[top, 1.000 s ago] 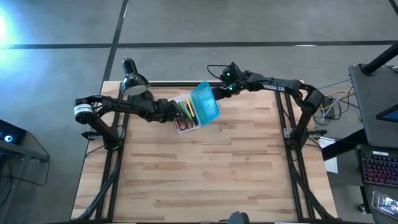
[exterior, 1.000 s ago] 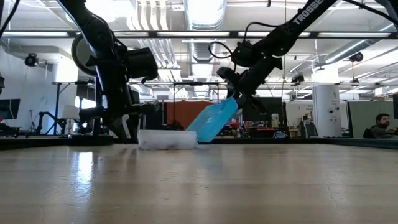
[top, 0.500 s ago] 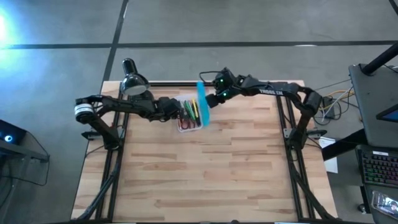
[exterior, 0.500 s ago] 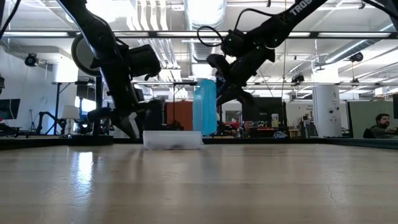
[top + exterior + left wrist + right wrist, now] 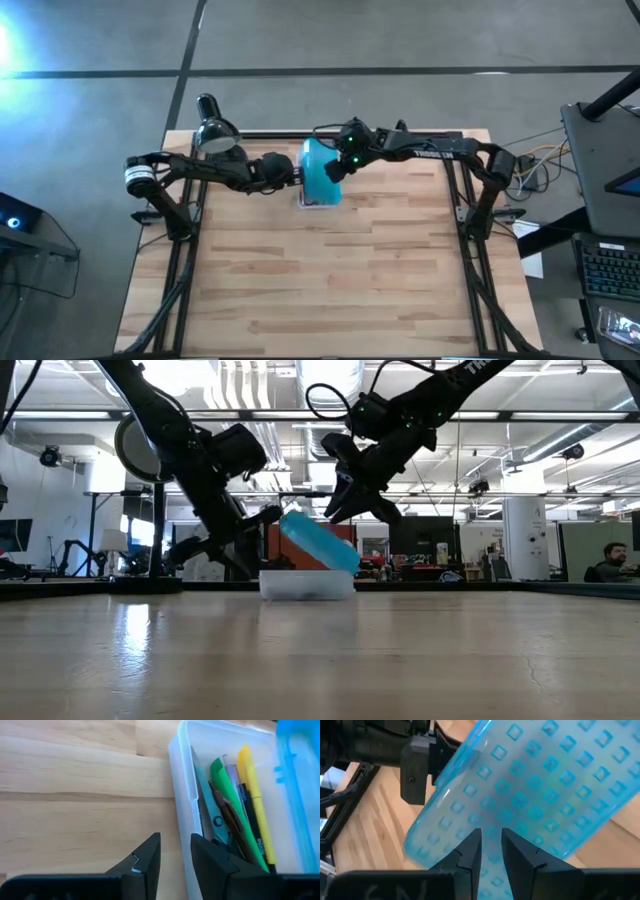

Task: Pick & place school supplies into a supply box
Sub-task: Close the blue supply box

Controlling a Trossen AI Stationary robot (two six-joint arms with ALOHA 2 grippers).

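The supply box (image 5: 318,198) is a clear case near the table's far edge, with its textured teal lid (image 5: 320,170) hinged on the right side and tilted over it, free edge up (image 5: 290,523). Inside it lie a green pen (image 5: 225,805), a yellow pen (image 5: 255,805), dark pens and silver scissor blades (image 5: 206,810). My left gripper (image 5: 293,174) is part open at the box's left wall. My right gripper (image 5: 336,167), shut, comes from the right and meets the lid from above. My left gripper (image 5: 175,852) straddles the box's left long wall (image 5: 181,837), about midway along it, with one finger outside and one inside. It comes slanting down from the table's left. The box rests flat on the table. My right gripper (image 5: 491,837) presses its shut fingertips on the lid's textured outer face (image 5: 492,815), slanting down from the right. The lid stays tilted, its hinged edge (image 5: 352,565) on the box.
A black desk lamp (image 5: 212,130) stands at the table's far left corner, just behind my left arm. The bare wooden top (image 5: 330,280) stretches toward the near edge. A person (image 5: 608,563) sits far off in the room behind the table.
My right gripper has moved toward the table's left and swung the lid from lying open on the right, through upright, to tilted over the box. The box has slid a little to the right, and my left gripper has gone with it.
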